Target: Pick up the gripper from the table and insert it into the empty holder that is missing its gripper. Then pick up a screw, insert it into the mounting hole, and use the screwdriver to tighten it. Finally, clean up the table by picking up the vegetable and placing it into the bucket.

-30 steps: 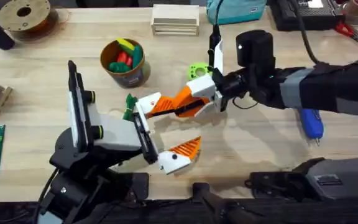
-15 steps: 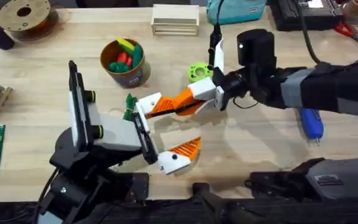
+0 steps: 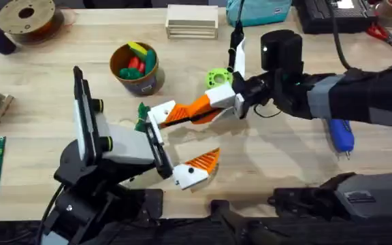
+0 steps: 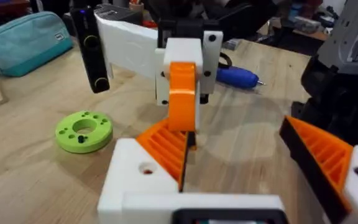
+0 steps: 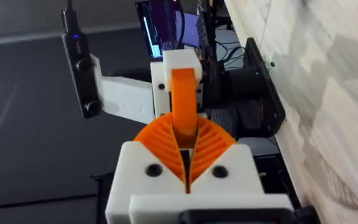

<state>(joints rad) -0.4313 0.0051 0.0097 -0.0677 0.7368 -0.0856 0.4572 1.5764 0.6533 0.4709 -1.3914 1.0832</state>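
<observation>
Standing at the near edge of the table [image 3: 278, 163], I see the right gripper [image 3: 188, 114] reaching in from the right. Its orange ribbed pads [image 5: 211, 144] are pinched shut on the gripper [image 5: 184, 106], the loose orange wedge. The wedge's long axis runs roughly left to right, in line with those fingers, and its left end meets the holder [image 3: 156, 117], the white mount on the left arm's far side. From the left wrist view, the wedge [image 4: 165, 144] looks laid against the holder [image 4: 135, 183], though I cannot tell whether it is fully home.

The left gripper [image 3: 188, 137] stands spread wide. Its fitted orange finger [image 3: 204, 161] is on the near side, well apart from the holder. To my eye, any remaining push runs leftward along the wedge's length, and that falls to the right arm, which already has hold of it.

The screwdriver [image 3: 340, 135] lies off to the right, closest to the right arm. The vegetable [image 3: 141, 113] sits just left of the holder, with the bucket [image 3: 115, 65] beyond it on the far side.
</observation>
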